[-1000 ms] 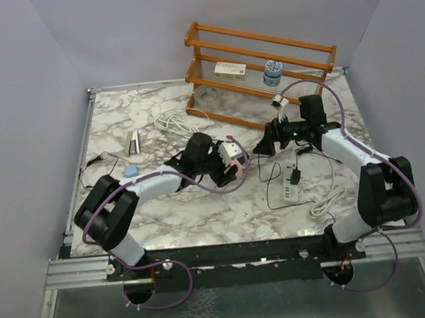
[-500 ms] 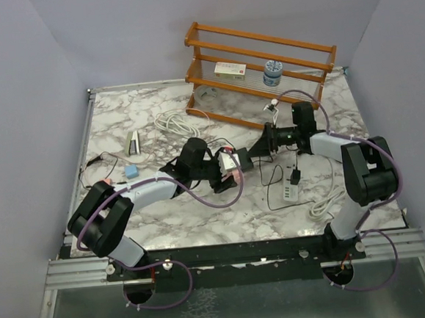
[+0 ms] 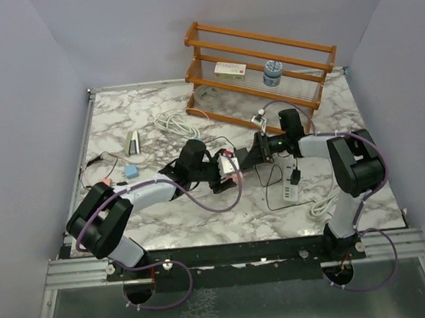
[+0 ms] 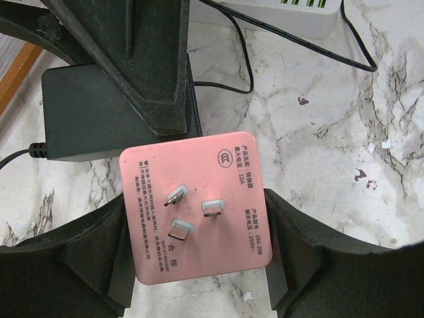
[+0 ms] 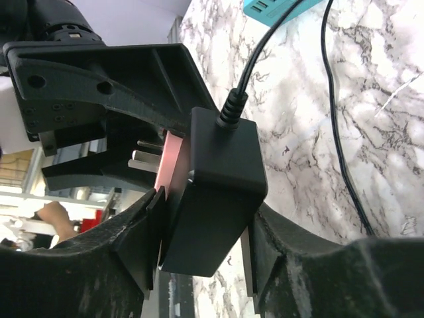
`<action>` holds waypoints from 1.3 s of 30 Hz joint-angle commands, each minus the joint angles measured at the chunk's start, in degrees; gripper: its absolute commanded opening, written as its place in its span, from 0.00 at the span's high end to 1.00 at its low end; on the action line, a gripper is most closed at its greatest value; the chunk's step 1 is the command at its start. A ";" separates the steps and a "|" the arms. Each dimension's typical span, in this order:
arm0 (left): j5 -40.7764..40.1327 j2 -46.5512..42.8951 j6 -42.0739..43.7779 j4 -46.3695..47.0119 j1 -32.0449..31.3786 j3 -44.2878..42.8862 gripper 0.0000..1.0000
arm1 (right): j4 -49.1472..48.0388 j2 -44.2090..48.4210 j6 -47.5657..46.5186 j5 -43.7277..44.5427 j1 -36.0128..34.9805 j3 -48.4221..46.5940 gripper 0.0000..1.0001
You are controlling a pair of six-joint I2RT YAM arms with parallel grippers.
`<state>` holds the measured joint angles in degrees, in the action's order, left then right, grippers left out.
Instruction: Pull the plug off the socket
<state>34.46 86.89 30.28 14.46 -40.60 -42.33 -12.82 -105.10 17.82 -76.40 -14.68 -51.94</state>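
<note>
Holding box (image 3: 230,70) and jar (image 3: 273,72): wooden rack (image 3: 262,39); plug (image 5: 212,192) in pink socket (image 4: 195,205).

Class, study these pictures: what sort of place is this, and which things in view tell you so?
Probably a robot test bench: two robot arms bolted to a metal rail at the table edge, plain walls boxing it in, and props such as a wooden rack and power strip.
</note>
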 commanded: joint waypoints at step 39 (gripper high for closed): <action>-7.27 -2.05 18.73 0.64 -3.36 7.99 1.00 | 22.41 -11.85 -15.96 2.46 0.09 -7.40 0.99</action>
<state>26.83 86.56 46.83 16.19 -43.64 -35.92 7.62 -114.19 4.51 -76.88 -16.19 -58.17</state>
